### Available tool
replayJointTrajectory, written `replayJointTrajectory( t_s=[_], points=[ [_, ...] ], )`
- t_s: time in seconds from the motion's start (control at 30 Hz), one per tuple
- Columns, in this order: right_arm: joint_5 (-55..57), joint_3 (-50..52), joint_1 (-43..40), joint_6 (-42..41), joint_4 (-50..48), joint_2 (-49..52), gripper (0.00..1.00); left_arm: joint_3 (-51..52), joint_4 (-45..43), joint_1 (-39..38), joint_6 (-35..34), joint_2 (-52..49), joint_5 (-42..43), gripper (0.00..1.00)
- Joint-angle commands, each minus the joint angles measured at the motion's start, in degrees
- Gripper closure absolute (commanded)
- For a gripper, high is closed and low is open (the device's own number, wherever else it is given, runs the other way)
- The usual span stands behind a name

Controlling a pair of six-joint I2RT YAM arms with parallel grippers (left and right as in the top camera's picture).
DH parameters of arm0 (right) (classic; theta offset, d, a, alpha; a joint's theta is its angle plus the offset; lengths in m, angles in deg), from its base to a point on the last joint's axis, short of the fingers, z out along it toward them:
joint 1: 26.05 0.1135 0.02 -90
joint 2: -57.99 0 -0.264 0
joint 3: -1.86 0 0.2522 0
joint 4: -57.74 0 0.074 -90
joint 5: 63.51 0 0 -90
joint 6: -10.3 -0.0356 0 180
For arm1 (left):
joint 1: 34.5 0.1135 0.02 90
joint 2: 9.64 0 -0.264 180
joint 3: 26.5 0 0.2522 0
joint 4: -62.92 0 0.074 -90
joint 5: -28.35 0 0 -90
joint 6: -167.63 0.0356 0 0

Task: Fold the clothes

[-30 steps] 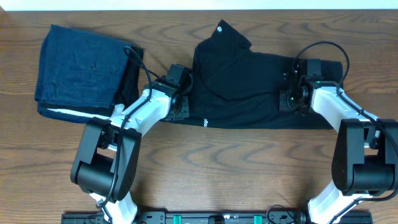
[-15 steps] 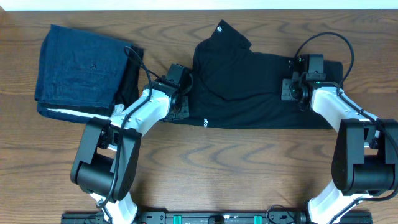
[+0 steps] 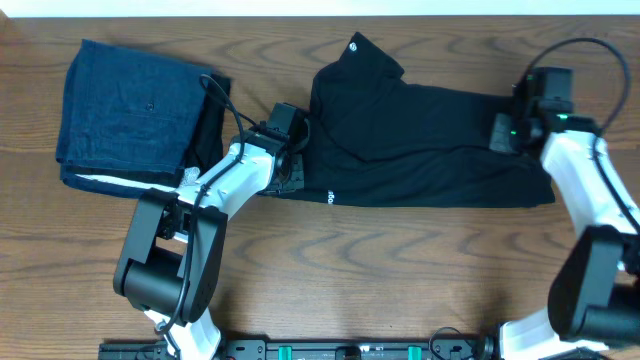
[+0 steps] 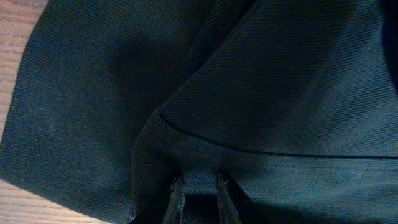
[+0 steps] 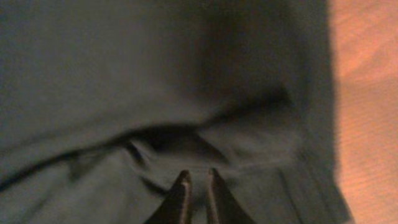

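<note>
Resting left jaws part open on shirt (image 3: 420,140) fold, moving right jaws through the air above shirt; likely handling soft, light, limp; taking hold at edges, corners

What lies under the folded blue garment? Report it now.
A white edge peeks out along the near side of the blue garment, dark fabric along its right side. How far either runs underneath is covered.
</note>
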Motion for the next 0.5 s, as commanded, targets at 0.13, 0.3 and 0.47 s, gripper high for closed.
replayJointTrajectory(
  t_s=[0.13, 0.3, 0.47],
  points=[
    [0.4, 2.2, -4.1, -2.7, 3.4, 0.9, 0.99, 0.4, 0.2, 0.3, 0.4, -0.4, -0.3, 0.78],
    [-3.8, 3.7, -4.2, -2.7, 1.6, 3.6, 0.99, 0.4, 0.2, 0.3, 0.4, -0.4, -0.3, 0.78],
    [-4.0, 3.8, -4.2, -2.7, 1.4, 7.1, 0.99, 0.4, 0.2, 0.3, 0.4, -0.4, -0.3, 0.78]
  ],
)
